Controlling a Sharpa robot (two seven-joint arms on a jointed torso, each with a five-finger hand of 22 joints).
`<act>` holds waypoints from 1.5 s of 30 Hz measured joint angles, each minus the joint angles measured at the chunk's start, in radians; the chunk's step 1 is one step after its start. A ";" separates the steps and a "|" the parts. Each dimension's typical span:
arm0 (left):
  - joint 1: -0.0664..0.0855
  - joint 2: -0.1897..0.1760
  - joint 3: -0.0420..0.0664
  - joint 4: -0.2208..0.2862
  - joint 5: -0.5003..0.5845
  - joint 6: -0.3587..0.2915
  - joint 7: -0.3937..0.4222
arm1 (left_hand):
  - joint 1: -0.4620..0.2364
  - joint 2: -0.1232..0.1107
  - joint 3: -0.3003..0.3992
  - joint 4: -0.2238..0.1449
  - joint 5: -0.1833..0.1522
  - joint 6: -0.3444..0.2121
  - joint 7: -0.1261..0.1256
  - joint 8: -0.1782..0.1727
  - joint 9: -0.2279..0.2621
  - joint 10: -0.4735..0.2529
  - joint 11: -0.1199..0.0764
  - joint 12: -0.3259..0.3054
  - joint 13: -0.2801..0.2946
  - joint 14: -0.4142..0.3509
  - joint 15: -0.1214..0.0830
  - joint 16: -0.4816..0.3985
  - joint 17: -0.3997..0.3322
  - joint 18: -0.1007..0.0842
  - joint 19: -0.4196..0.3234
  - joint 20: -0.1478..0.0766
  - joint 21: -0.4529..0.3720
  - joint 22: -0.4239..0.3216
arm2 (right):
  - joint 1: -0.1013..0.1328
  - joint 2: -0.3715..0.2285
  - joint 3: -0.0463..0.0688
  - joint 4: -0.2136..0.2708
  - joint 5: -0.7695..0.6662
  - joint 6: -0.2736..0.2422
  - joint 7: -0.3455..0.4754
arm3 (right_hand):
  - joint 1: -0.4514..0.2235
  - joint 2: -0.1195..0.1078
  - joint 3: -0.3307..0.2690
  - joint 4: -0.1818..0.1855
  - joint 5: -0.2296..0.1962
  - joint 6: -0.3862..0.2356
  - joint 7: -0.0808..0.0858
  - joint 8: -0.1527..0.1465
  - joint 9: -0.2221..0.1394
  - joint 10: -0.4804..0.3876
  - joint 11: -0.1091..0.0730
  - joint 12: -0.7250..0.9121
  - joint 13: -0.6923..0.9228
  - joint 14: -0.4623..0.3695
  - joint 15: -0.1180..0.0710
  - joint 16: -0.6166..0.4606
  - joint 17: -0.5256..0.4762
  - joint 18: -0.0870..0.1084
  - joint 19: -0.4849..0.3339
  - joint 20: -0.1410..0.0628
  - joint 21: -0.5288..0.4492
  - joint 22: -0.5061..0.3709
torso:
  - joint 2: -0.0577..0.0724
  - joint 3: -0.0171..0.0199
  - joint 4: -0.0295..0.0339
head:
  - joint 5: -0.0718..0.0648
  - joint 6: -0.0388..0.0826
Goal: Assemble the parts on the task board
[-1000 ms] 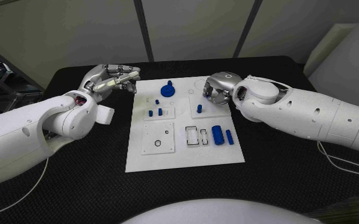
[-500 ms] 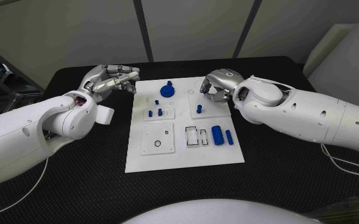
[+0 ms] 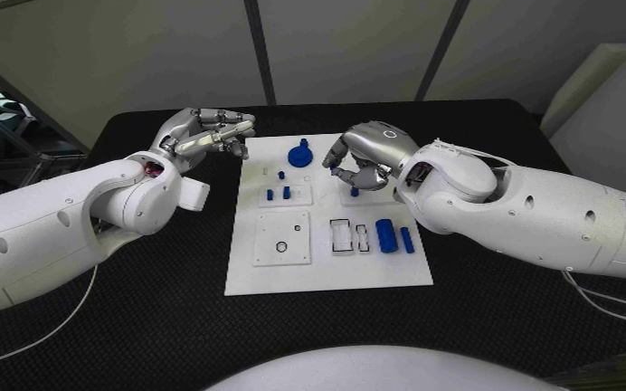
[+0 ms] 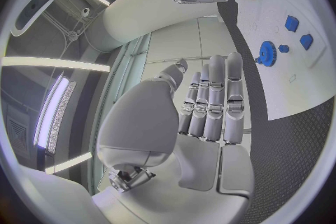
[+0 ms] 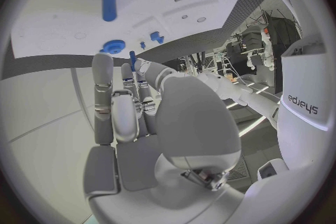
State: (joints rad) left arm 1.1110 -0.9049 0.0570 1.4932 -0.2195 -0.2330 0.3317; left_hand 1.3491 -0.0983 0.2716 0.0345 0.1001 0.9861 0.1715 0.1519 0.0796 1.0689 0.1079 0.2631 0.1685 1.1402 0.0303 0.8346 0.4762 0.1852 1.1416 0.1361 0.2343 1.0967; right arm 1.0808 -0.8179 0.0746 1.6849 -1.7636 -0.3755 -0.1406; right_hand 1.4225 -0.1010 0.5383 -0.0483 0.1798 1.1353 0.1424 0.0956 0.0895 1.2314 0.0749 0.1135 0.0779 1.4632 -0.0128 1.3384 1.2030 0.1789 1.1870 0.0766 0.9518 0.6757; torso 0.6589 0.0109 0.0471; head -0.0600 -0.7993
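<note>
- Right hand [image 3: 363, 157] pinches a small blue peg [image 5: 132, 60], over the task board [image 3: 327, 273] toward its 1 o'clock corner.
- Left hand [image 3: 203, 138] hovers off the board's 10 o'clock corner, fingers curled, holding nothing.
- The peg looks light, rigid and slick; best held at mid-shaft.

Two glossy white moulded arms with rounded bulbous joint housings; small dark screw holes dot the right forearm shell. Silver metallic left hand [image 3: 203, 136], upper left of the head view; matching silver right hand [image 3: 365, 156], centre. Thin white cables trail at lower left and right edges.
</note>
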 measured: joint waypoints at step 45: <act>0.001 0.033 0.000 -0.016 0.001 0.001 0.001 | 0.000 0.000 -0.005 0.000 0.000 -0.004 0.004 0.000 -0.001 -0.004 0.004 0.000 0.000 0.000 0.000 -0.004 -0.001 0.000 0.004 0.004 -0.004 -0.002 | -0.148 0.161 -0.002 -0.090 0.093 0.000 0.077 | 0.000 0.000 0.003 -0.003 0.004 0.000 0.000 -0.001 -0.001 0.000 0.000 -0.003 0.000 0.000 0.000 0.003 0.004 0.000 0.000 0.000 0.012 0.009 | 0.000 -0.0019 0.0003 | 0.165 -0.057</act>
State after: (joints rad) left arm 1.1124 -0.8723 0.0574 1.4770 -0.2188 -0.2321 0.3328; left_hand 1.3491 -0.0984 0.2661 0.0345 0.1001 0.9825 0.1751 0.1520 0.0789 1.0652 0.1114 0.2630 0.1682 1.1401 0.0305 0.8307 0.4756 0.1850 1.1452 0.1398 0.2306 1.0945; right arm 0.9328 -0.6569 0.0727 1.5951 -1.6708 -0.3758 -0.0639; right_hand 1.4224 -0.1013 0.5413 -0.0513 0.1838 1.1349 0.1423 0.0949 0.0886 1.2314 0.0749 0.1104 0.0777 1.4632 -0.0127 1.3418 1.2075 0.1789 1.1869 0.0767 0.9640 0.6851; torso 0.6594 0.0090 0.0474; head 0.1047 -0.8564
